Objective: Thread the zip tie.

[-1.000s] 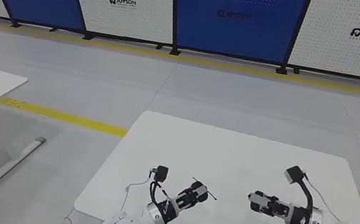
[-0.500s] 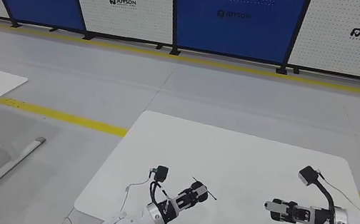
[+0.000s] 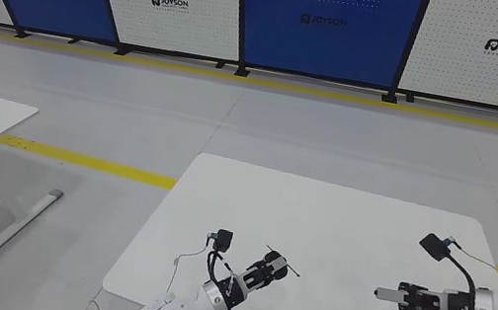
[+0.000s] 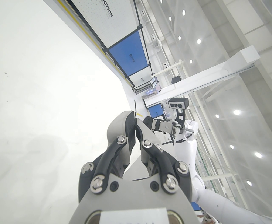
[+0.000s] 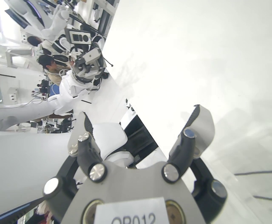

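step: zip tie (image 4: pixel 134 107) is held pinched in closed left jaws | right jaws are spread, empty | next: free end is to be gripped

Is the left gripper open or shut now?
Shut on the zip tie: in the left wrist view the left gripper presses its fingers together, and a thin black strip sticks out past their tips.

Black zip tie (image 4: pixel 135 108), white table (image 3: pixel 318 217), silver-and-black left pincer (image 4: pixel 135 124)
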Controlling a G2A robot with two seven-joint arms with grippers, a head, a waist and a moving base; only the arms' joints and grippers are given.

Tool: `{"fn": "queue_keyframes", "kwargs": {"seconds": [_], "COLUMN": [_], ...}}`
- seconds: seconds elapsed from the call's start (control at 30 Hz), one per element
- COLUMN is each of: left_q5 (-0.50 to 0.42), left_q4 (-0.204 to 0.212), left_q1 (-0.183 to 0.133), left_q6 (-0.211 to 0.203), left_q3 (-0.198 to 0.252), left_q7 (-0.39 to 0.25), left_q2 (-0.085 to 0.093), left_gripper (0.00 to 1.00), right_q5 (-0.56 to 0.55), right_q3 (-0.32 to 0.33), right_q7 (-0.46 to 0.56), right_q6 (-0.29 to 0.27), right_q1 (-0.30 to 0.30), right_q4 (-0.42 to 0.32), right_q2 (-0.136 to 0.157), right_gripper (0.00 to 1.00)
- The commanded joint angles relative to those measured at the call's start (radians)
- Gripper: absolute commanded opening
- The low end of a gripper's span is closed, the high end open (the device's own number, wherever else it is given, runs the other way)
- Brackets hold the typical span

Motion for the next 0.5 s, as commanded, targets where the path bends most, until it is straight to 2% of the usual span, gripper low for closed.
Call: {"fn": "queue_keyframes", "kwargs": {"seconds": [0.0,0.07,0.13,0.47], "left_q5": [0.0,0.0,0.0,0.0], "left_q4": [0.0,0.0,0.0,0.0], "left_q1": [0.0,0.0,0.0,0.0], "left_q6": [0.0,0.0,0.0,0.0], "left_q3": [0.0,0.0,0.0,0.0], "left_q7": [0.0,0.0,0.0,0.0], "left_q2": [0.0,0.0,0.0,0.0], "left_gripper": [0.0,0.0,0.0,0.0], "right_q5": [-0.039,-0.091,-0.094,-0.094], "right_q3": [-0.031,-0.076,-0.094,-0.094], "right_q7": [0.0,0.0,0.0,0.0], "right_q6": [0.042,0.092,0.119,0.119], "right_q1": [0.02,0.049,0.07,0.07], "right_q4": [0.002,0.009,0.012,0.012], "right_q2": [0.024,0.048,0.06,0.06], "right_gripper": [1.0,1.0,1.0,1.0]}}
